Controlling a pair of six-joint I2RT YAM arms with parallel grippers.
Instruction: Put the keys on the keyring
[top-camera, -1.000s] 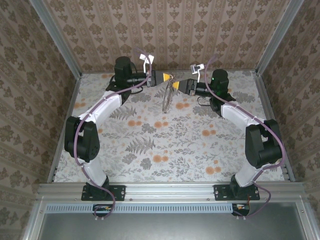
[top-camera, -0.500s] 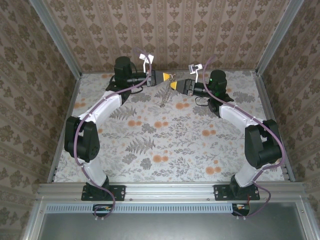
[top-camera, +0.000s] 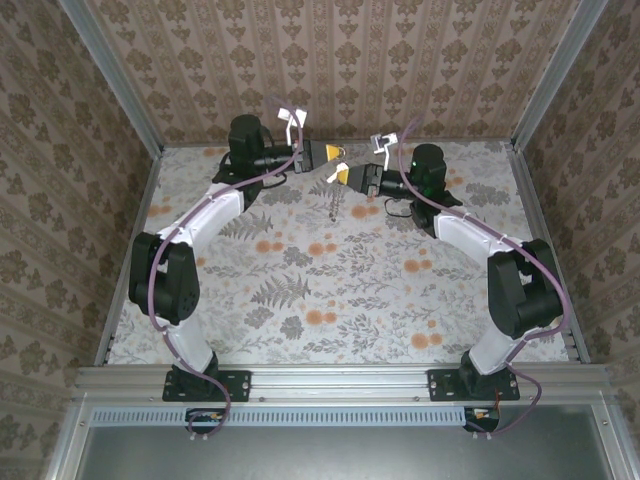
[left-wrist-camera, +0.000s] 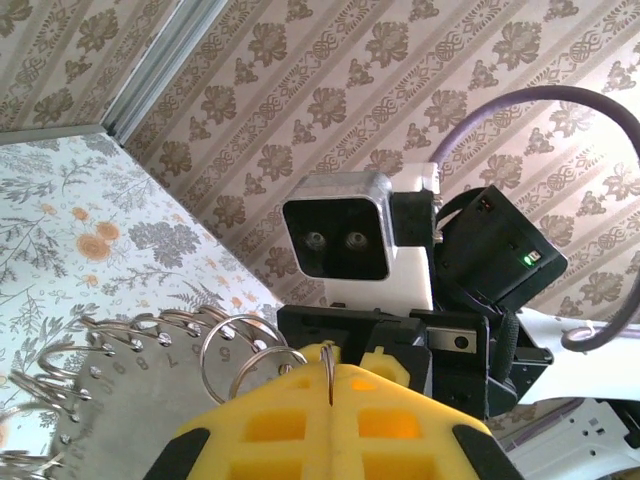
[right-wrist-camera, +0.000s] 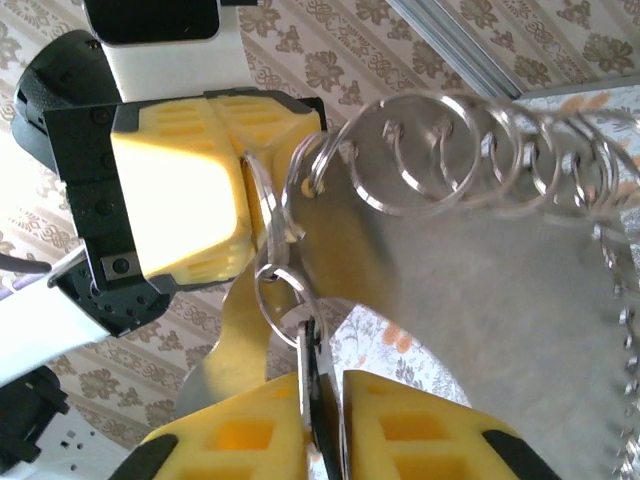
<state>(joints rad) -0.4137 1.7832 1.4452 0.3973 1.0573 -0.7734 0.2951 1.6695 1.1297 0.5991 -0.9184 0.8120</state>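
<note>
Left end effector (left-wrist-camera: 330, 372) is pinched together on a thin loop of the keyring (left-wrist-camera: 150, 350), at the far end of the worktop (top-camera: 330, 290). My right end effector (right-wrist-camera: 322, 390) faces it, pads clamped on the dark key (right-wrist-camera: 311, 350). The key's small split ring (right-wrist-camera: 280, 300) sits just beside the left pads.

Tiny stamped digits sit beside the holes along the keyring (left-wrist-camera: 130, 420) rim; 8 and 7 read, the rest unclear.

Keyring (top-camera: 333, 200) hangs between left gripper (top-camera: 343, 152) and right gripper (top-camera: 336, 176) (key (right-wrist-camera: 315, 400) in latter)
</note>
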